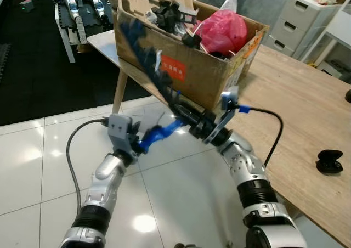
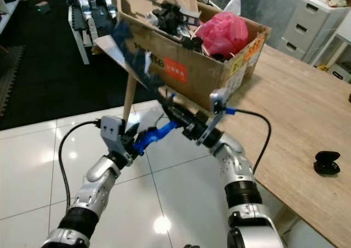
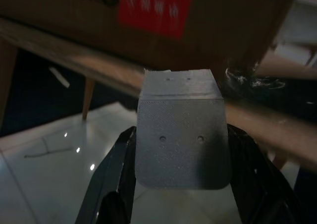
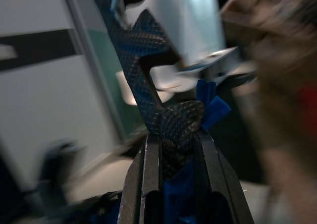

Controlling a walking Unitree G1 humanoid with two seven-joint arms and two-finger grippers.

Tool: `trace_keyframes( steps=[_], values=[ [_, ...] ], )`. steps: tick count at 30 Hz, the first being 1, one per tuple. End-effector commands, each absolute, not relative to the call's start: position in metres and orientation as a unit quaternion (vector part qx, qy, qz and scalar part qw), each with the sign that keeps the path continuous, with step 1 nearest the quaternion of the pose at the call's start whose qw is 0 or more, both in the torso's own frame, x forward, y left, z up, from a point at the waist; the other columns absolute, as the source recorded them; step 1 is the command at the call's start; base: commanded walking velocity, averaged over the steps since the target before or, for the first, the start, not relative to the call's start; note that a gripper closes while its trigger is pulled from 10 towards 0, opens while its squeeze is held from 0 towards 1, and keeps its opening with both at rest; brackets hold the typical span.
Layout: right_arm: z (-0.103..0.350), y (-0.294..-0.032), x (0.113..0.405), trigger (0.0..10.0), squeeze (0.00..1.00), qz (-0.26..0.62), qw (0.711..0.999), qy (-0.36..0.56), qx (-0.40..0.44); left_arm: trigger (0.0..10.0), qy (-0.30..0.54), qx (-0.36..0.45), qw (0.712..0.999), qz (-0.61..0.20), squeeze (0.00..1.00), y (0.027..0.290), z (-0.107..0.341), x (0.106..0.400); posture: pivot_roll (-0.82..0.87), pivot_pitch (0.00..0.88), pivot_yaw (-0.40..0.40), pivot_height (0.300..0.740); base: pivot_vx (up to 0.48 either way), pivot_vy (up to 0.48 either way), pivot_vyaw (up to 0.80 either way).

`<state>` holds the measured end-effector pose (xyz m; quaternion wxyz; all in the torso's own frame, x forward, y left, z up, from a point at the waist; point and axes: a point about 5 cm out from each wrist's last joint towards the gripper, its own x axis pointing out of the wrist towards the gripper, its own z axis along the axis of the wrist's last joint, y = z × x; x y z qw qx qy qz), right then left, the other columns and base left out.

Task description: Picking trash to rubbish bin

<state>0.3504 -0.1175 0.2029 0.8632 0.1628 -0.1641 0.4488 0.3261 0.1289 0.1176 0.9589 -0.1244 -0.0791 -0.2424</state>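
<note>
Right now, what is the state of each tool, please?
Left tool: holding a grey piece.
Right tool: closed on the dark carbon-weave strip.

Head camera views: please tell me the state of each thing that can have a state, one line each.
cardboard box: open, full of trash, standing at the table edge.
carbon-fibre plate: held up, tilted against the box.
right gripper: shut on the plate.
left gripper: holding a grey piece.
earbud case: open, on the table.
drawer unit: drawers shut.
</note>
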Motion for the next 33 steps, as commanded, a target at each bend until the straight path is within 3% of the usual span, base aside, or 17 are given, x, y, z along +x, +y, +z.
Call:
trace_keyframes(
  steps=[1, 12, 14, 24, 28, 33],
  values=[
    [0.216, -0.127, 0.358, 10.0, 0.0, 0.404, 0.885, -0.188, 0.137, 10.0, -0.103, -0.165, 0.95, -0.246, 0.0, 0.129, 0.128, 0.328, 0.05, 0.121, -0.043, 0.74, 0.0, 0.0, 0.0],
    [0.266, -0.151, 0.367, 10.0, 0.0, 0.297, 0.923, -0.244, 0.025, 10.0, -0.154, -0.239, 0.929, -0.238, 0.0, 0.143, 0.151, 0.332, 0.04, 0.128, -0.049, 0.74, 0.0, 0.0, 0.0],
    [0.285, -0.164, 0.375, 10.0, 0.0, 0.214, 0.94, -0.255, -0.074, 10.0, -0.156, -0.23, 0.93, -0.243, 0.0, 0.141, 0.153, 0.331, 0.04, 0.138, -0.052, 0.74, 0.0, 0.0, 0.0],
    [0.338, -0.191, 0.38, 10.0, 0.0, 0.092, 0.936, -0.328, -0.093, 10.0, -0.175, -0.224, 0.925, -0.253, 0.0, 0.141, 0.165, 0.324, 0.04, 0.182, -0.068, 0.74, 0.0, 0.0, 0.0],
    [0.34, -0.193, 0.381, 10.0, 0.0, 0.083, 0.935, -0.331, -0.097, 10.0, -0.178, -0.223, 0.924, -0.254, 0.0, 0.141, 0.166, 0.323, 0.04, 0.182, -0.068, 0.74, 0.0, 0.0, 0.0],
    [0.376, -0.208, 0.383, 10.0, 0.0, 0.018, 0.916, -0.356, -0.182, 10.0, -0.21, -0.206, 0.918, -0.265, 0.0, 0.145, 0.191, 0.314, 0.06, 0.266, -0.076, 0.74, 0.0, 0.0, 0.0]
  ],
)
